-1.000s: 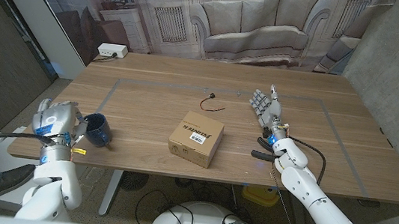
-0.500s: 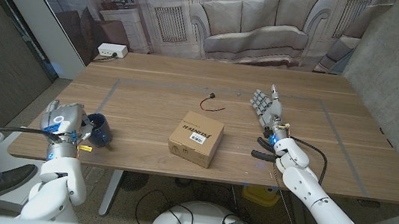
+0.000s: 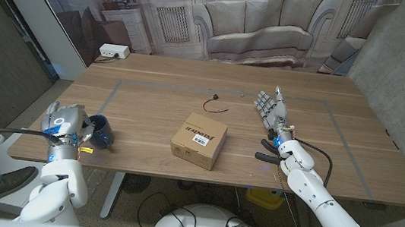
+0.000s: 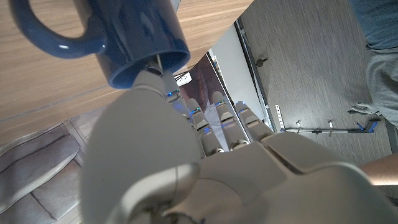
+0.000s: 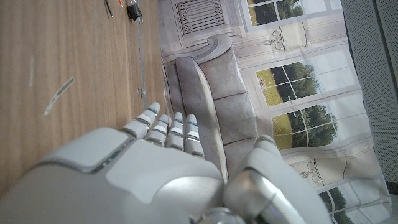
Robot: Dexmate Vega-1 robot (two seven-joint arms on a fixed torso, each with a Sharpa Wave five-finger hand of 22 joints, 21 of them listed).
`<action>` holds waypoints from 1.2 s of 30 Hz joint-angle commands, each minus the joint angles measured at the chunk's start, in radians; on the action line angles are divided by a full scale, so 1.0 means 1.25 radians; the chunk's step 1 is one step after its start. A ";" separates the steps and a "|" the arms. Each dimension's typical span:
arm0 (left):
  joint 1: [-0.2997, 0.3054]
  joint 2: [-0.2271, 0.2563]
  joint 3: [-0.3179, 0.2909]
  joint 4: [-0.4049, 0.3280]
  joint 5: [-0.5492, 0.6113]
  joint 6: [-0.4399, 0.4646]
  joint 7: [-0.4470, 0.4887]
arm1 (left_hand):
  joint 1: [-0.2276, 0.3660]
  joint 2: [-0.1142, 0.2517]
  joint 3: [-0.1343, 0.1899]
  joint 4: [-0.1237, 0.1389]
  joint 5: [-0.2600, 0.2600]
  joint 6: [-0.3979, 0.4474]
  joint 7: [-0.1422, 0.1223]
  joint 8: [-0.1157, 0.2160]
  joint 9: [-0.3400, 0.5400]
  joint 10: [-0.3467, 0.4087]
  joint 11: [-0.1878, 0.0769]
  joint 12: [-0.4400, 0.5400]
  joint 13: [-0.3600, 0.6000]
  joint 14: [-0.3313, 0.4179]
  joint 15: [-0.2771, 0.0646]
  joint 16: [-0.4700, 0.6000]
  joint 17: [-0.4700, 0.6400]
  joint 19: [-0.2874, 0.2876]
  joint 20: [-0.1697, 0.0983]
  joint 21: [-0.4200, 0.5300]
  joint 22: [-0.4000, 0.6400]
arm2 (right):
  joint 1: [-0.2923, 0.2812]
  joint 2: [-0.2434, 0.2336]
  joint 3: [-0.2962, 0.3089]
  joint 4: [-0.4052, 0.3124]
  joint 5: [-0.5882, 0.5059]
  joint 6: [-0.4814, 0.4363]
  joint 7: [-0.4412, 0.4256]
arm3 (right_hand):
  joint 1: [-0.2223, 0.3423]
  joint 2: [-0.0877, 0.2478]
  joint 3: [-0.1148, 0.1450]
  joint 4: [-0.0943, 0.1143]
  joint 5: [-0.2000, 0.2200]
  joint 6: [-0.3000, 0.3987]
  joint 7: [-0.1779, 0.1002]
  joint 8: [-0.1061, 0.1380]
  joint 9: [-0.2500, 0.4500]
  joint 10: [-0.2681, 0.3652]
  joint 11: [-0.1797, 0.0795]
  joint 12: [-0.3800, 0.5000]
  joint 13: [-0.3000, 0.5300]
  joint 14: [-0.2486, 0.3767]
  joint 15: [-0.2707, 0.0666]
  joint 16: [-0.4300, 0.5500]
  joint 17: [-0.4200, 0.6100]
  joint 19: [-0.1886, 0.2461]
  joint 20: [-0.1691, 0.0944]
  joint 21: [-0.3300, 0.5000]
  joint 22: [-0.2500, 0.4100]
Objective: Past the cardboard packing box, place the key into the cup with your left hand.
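A small black connector with thin wires lies beyond the box [image 3: 199,144], bare wood around it. The left hand [image 3: 64,122] sits beside the cup [image 3: 99,131] near the table's [image 3: 320,89] left edge, grip unclear. The right hand [image 3: 270,108] stands right of the box, fingers straight and empty.

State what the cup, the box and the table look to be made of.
Cup: likely glazed ceramic, dark blue with glossy highlights. Box: brown cardboard, matte, with a white printed label. Table: wood or wood-look laminate, visible grain, low sheen; which one cannot be told.

Key [image 3: 212,99] too small to make out (mere speck).
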 commanded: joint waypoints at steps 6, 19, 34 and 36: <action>0.019 -0.001 -0.033 -0.003 -0.046 -0.035 0.038 | -0.013 -0.012 -0.001 -0.001 0.009 -0.081 -0.017 -0.043 -0.002 -0.061 0.002 -0.003 0.003 -0.032 -0.081 -0.005 0.002 -0.010 0.014 -0.002 0.001 | 0.007 0.008 -0.002 0.009 -0.001 0.001 -0.001 | 0.003 0.007 -0.002 -0.003 0.005 0.004 -0.002 0.004 0.002 0.004 0.001 0.004 0.003 0.006 -0.002 0.003 0.002 0.002 -0.006 0.000 0.004; 0.078 0.008 -0.078 -0.117 -0.063 0.026 -0.021 | -0.124 -0.027 -0.044 0.059 0.022 -0.194 -0.038 -0.114 -0.004 -0.118 0.030 0.003 0.005 -0.072 -0.052 -0.003 0.005 -0.037 0.024 -0.004 0.002 | -0.004 0.005 -0.002 -0.011 -0.007 0.003 -0.015 | 0.004 0.008 -0.002 -0.003 0.005 0.006 -0.002 0.005 0.002 0.004 0.001 0.004 0.003 0.006 -0.002 0.003 0.002 0.002 -0.005 0.000 0.004; 0.112 0.032 -0.144 -0.161 -0.074 -0.009 -0.055 | -0.264 -0.033 -0.105 0.136 0.046 -0.559 -0.060 -0.225 0.008 -0.216 0.078 0.006 0.005 -0.137 -0.013 -0.002 0.005 -0.069 0.044 -0.003 0.002 | -0.021 -0.001 -0.006 -0.043 -0.019 0.009 -0.035 | 0.006 0.010 -0.003 -0.005 0.004 0.007 -0.004 0.005 0.002 0.005 0.002 0.004 0.003 0.007 -0.002 0.003 0.002 0.002 -0.004 0.000 0.004; 0.116 0.036 -0.149 -0.164 -0.070 -0.012 -0.059 | -0.269 -0.033 -0.107 0.139 0.046 -0.560 -0.060 -0.223 0.008 -0.220 0.080 0.006 0.005 -0.139 -0.013 -0.002 0.005 -0.070 0.045 -0.004 0.002 | -0.025 -0.002 -0.006 -0.049 -0.020 0.012 -0.038 | 0.006 0.010 -0.003 -0.005 0.004 0.007 -0.005 0.005 0.002 0.006 0.002 0.004 0.003 0.007 -0.002 0.003 0.002 0.002 -0.004 0.000 0.004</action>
